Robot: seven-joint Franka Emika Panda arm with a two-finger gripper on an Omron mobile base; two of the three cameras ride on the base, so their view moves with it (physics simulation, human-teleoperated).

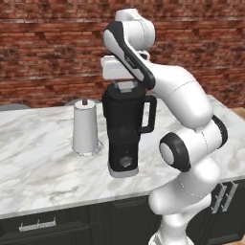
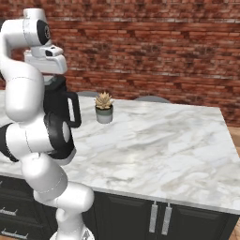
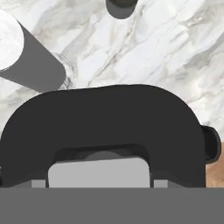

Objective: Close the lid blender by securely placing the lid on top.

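Sitting the Lid on the Blender

Hanging right over the blender jar, the pincer [image 1: 126, 87] points straight down at the top of the blender [image 1: 125, 131]. I cannot tell if its tips are spread or pinching, because the hand and the jar top hide them. From the hand's own camera, the lid [image 3: 98, 172] shows as a light grey square with a black edge round it, very close under the hand. It looks to be on top of the jar or just above it, but I cannot say if it is pushed all the way down.

I think the lid is small, light and stiff, so it will not bend. It is smooth, so it could slip. The best place to hold it is by two flat sides, and then press it down flat.

The blender is tall, so a sideways push could tip it. Its handle [image 1: 149, 115] sticks out to one side.

Near it on the marble counter [image 1: 38, 158] stands a white-grey cylinder [image 1: 85, 129] with a dark knob. Farther off sits a little potted plant [image 2: 104, 107].
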